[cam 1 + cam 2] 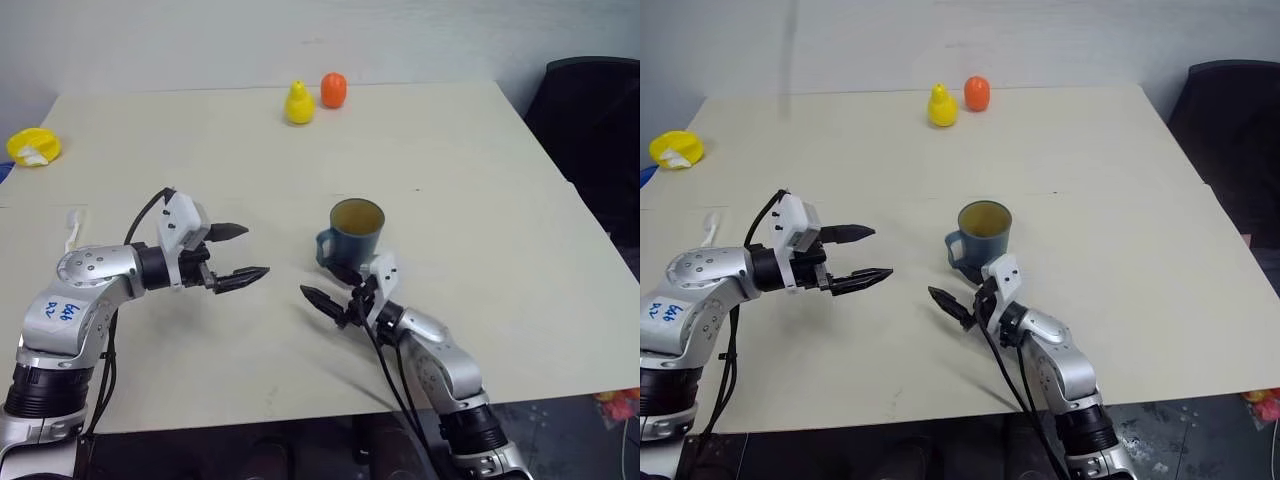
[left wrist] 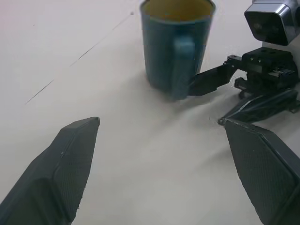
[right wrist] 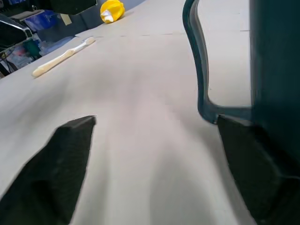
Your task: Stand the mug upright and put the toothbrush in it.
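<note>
The mug [image 1: 354,236] stands upright near the worktop's [image 1: 480,180] middle, handle turned toward the left gripper, with the right gripper [image 1: 334,296] just beside it at its six o'clock, jaws released and empty. The toothbrush [image 1: 72,231] lies at the worktop's nine o'clock edge, its long axis running roughly twelve to six. It is well apart from the mug and nearer the left gripper [image 1: 240,255], whose jaws are also spread and empty and point away from it toward the mug.

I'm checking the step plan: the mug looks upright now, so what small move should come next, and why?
Probably swing the open left gripper toward the toothbrush lying flat near the table's left edge: the mug stands upright and empty, and the open right gripper beside its handle holds nothing.
</note>
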You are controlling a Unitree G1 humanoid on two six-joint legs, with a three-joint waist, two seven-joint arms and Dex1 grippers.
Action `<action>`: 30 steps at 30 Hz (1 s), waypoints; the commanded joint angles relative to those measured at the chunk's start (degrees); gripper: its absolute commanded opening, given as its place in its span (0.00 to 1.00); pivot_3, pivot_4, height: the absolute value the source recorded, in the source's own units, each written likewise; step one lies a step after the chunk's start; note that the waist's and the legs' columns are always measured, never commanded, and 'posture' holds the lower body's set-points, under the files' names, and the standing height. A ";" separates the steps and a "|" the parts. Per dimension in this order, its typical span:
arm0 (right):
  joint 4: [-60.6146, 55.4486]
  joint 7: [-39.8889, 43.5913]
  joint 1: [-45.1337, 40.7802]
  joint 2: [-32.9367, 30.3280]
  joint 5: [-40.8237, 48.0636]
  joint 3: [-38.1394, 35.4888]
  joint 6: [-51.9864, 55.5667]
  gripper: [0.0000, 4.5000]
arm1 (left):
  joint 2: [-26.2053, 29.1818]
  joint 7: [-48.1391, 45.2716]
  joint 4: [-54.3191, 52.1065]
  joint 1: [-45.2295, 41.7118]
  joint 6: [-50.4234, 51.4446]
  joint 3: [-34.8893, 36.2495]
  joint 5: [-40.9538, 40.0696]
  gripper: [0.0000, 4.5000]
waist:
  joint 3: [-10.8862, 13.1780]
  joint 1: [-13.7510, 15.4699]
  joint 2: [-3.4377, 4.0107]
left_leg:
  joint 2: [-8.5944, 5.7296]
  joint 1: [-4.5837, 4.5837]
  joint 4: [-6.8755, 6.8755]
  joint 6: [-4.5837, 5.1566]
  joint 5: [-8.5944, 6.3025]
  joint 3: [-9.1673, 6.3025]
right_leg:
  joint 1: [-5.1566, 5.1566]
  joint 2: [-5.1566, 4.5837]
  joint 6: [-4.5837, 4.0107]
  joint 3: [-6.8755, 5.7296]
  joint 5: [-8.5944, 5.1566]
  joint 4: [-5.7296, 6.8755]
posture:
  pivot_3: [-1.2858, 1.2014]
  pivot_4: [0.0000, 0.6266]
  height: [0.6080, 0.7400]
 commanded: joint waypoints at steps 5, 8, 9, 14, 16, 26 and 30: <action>-7.72 -1.13 2.20 -6.38 -4.20 1.05 1.45 1.00 | -0.07 0.18 -1.03 0.15 -1.29 0.84 0.05 1.00 | 0.00 0.19 0.00 | -0.03 -0.03 0.00 0.02 -0.01 -0.04 | 0.01 -0.01 0.00 -0.02 0.00 -0.02 | 0.52 0.24 1.00; -14.63 -0.36 5.15 -11.97 -4.24 -0.65 4.93 1.00 | 0.56 1.84 -2.67 2.58 -0.14 3.39 -0.37 1.00 | 0.01 0.20 0.02 | -0.03 -0.03 0.00 0.02 -0.01 -0.01 | 0.01 -0.01 0.00 -0.01 0.00 -0.02 | 0.52 0.24 1.00; -17.90 0.73 6.59 -14.85 -3.90 -1.32 6.33 1.00 | 0.84 3.08 -3.69 3.87 0.83 5.14 -0.72 1.00 | 0.02 0.21 0.04 | -0.02 -0.03 -0.01 0.03 -0.01 -0.01 | 0.00 -0.02 0.00 0.00 0.00 -0.02 | 0.52 0.24 1.00; -35.45 9.41 14.15 -30.90 8.32 -12.93 15.50 1.00 | 1.58 10.74 -13.42 14.99 11.90 23.51 -5.16 1.00 | 0.05 0.08 0.03 | 0.05 -0.15 -0.03 0.10 -0.06 -0.01 | -0.03 0.02 0.03 -0.01 0.02 -0.17 | 0.52 0.24 1.00; -38.58 11.84 15.30 -35.44 13.76 -18.31 17.91 1.00 | 1.11 11.21 -17.47 20.91 13.06 30.83 -5.90 1.00 | 0.05 0.16 0.03 | 0.10 -0.06 -0.08 0.16 -0.12 -0.01 | -0.01 0.08 0.05 0.04 0.03 -0.23 | 0.52 0.24 1.00; -36.16 18.86 6.02 -44.89 34.28 -24.09 26.90 1.00 | -2.76 9.29 -7.46 48.39 12.96 63.72 -3.63 1.00 | 0.10 1.47 -0.04 | 0.35 0.42 -0.07 0.33 -0.30 -0.08 | 0.86 0.30 -0.07 -0.15 0.04 -0.89 | 0.52 0.24 1.00; -35.84 18.97 4.39 -45.01 33.66 -22.57 25.71 1.00 | -1.21 9.74 -3.91 49.44 12.24 66.24 -3.97 1.00 | 0.04 2.96 -0.14 | 0.34 0.43 -0.05 0.38 -0.35 -0.17 | 0.80 0.25 -0.06 -0.27 0.06 -0.94 | 0.52 0.24 1.00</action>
